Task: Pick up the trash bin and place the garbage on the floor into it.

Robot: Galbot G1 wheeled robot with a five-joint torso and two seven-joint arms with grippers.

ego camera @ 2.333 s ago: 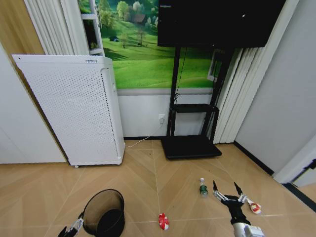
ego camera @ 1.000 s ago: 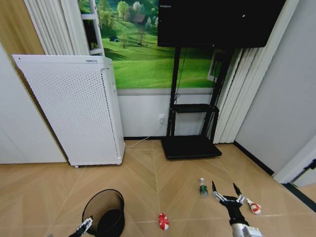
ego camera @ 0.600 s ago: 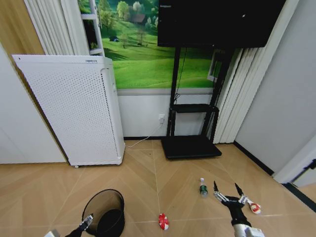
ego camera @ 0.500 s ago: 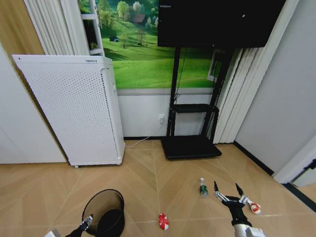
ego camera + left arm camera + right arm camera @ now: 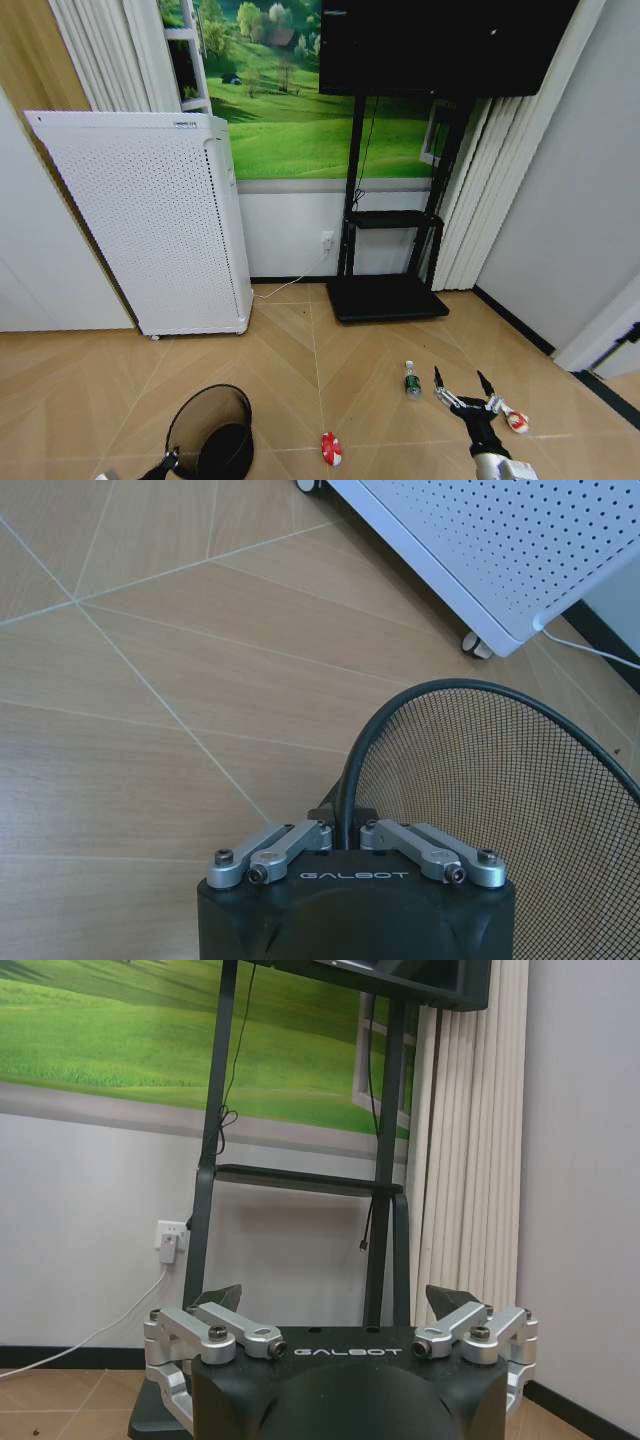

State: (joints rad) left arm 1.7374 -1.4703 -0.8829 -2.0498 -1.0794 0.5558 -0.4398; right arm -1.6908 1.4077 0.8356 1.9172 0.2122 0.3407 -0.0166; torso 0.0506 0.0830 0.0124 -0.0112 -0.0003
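My left hand (image 5: pixel 343 832) has dropped from beside the trash bin (image 5: pixel 212 430) onto its near-left rim, and its fingers now pinch the wire edge, so I judge the grasp made and the lift next. The bin still stands on the floor, near left. My right hand (image 5: pixel 467 390) stays spread wide above the floor at the right, between the bottle (image 5: pixel 410 379) and one red-and-white piece (image 5: pixel 515 421); the other piece (image 5: pixel 330 448) lies near the middle.
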